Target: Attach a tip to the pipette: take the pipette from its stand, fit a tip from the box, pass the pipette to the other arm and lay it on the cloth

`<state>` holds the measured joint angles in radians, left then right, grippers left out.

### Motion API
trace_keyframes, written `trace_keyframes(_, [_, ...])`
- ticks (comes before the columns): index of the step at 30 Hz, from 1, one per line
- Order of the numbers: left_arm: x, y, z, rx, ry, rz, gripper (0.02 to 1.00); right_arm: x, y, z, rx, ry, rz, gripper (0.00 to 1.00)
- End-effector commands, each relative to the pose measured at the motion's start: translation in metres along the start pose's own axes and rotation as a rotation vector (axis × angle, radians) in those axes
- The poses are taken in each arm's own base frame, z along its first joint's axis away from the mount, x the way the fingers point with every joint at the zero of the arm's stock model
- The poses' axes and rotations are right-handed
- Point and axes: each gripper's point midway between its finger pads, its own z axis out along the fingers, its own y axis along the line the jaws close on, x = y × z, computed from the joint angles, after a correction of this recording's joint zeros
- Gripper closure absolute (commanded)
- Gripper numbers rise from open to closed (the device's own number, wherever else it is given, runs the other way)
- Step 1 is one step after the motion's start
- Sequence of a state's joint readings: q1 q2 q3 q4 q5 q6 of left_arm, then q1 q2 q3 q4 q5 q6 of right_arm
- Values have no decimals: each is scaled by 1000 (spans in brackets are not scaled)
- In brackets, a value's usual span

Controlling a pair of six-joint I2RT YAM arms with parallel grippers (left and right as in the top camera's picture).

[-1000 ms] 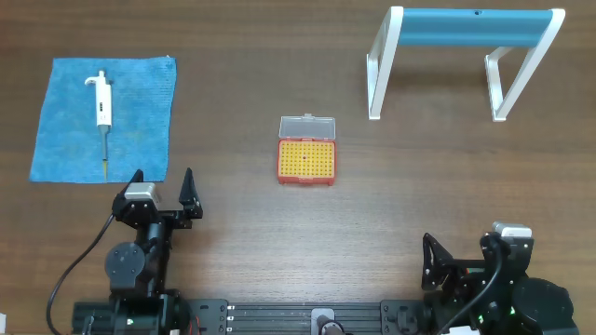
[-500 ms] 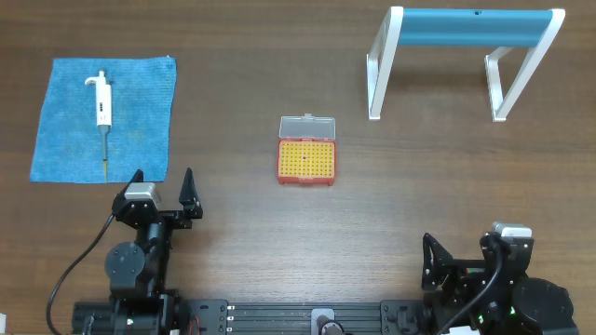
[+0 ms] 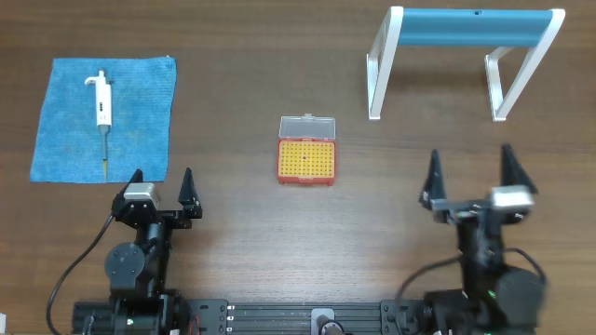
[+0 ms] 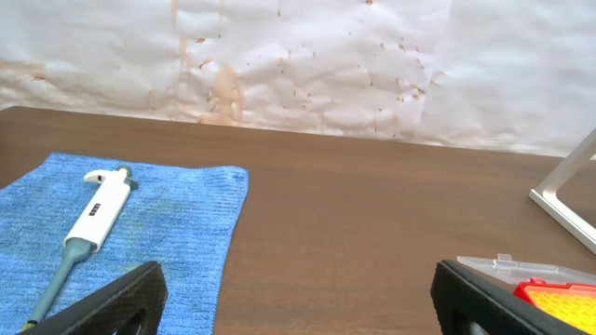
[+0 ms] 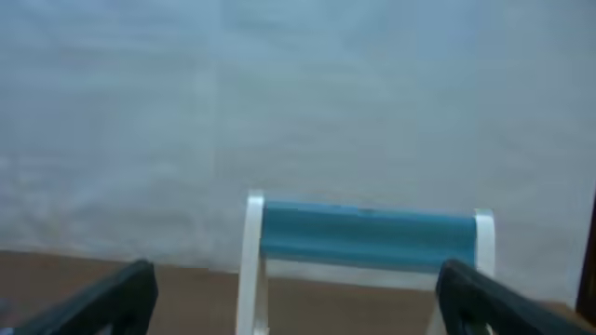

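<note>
The pipette lies on the blue cloth, well left of the tip box; its dark label is too small to read. The stand is beyond the box, to its right. The left gripper, nearer than the box and to its left, and the right gripper, to the box's right, both gape wide, holding nothing.

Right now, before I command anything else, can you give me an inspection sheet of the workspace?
Surface: brown wooden table, bare between items.
Job's things: pipette lies on the blue cloth; tip box open, mid-table; stand holds no pipette.
Clutter: nothing seen.
Grippers: left gripper open, empty, near the cloth; right gripper open, empty, facing the stand.
Cables: black cable loops beside the left arm's base.
Surroundings: pale covered wall behind the table.
</note>
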<state>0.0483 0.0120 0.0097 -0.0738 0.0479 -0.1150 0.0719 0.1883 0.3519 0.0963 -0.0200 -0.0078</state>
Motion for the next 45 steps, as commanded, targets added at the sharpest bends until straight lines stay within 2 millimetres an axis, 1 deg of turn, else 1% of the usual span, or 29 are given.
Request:
trace_keyframes(1, [1, 3, 0, -18, -1, -12, 102, 56, 2, -9, 15, -58, -23, 31])
trace_keyframes(3, [1, 3, 0, -18, -1, -12, 102, 67, 3, -15, 17, -81, -11, 34])
trace_keyframes(9, [1, 3, 0, -18, -1, -12, 102, 96, 4, -15, 12, 40, -5, 34])
trace_keyframes(11, [1, 3, 0, -18, -1, -12, 102, 121, 6, -17, 4, 143, -2, 34])
trace_keyframes(12, [1, 3, 0, -18, -1, -12, 102, 139, 8, -20, -2, 214, 4, 34])
trace_keyframes(13, [1, 3, 0, -18, -1, -12, 99, 150, 9, -23, -3, 262, 20, 34])
trace_keyframes(14, [1, 3, 0, -18, -1, -12, 102, 167, 10, -28, -2, 333, 53, 34])
trace_keyframes(45, [1, 3, 0, -18, -1, -12, 102, 166, 9, -28, 1, 331, 60, 34])
